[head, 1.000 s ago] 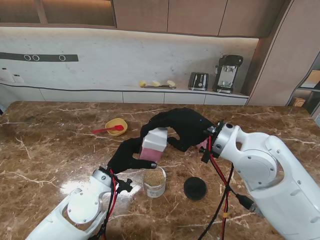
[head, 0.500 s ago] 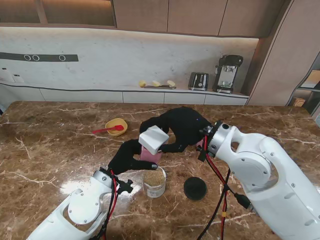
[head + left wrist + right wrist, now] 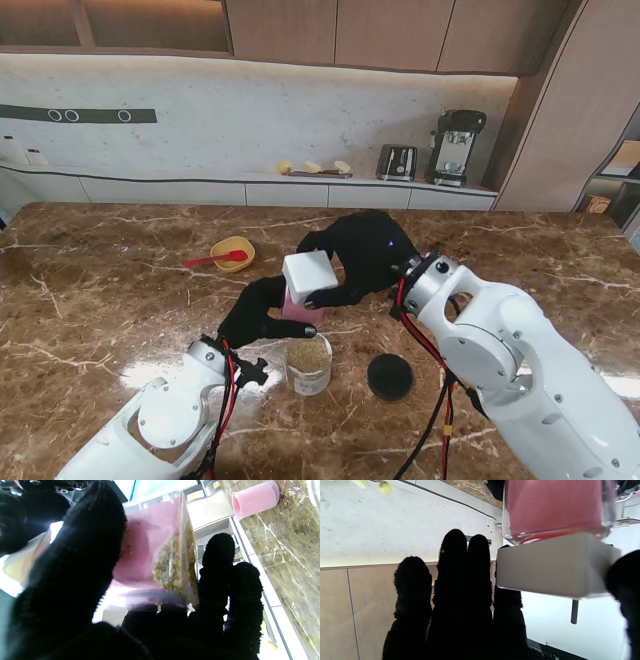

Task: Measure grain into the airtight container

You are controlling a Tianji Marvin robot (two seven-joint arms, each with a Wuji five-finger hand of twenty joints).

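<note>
My left hand (image 3: pixel 262 312) is shut on a clear pink container (image 3: pixel 297 309) and holds it just above a glass jar (image 3: pixel 309 364) of grain on the table. Grain shows inside the pink container (image 3: pixel 172 565) in the left wrist view. A white square lid (image 3: pixel 308 272) sits tilted at its top, pinched by my right hand (image 3: pixel 365 255), which reaches in from the right. In the right wrist view the lid (image 3: pixel 552 565) touches the container's rim (image 3: pixel 555 507). The lid is no longer seated square.
A round black lid (image 3: pixel 390 377) lies on the marble to the right of the jar. A yellow bowl (image 3: pixel 232 253) with a red spoon (image 3: pixel 212 260) stands farther from me on the left. A pink cup (image 3: pixel 255 498) stands upright on the table.
The white lid went from sitting square on the pink container to tilted, as my right hand turned and shifted slightly left. My left hand and the container stayed put.
</note>
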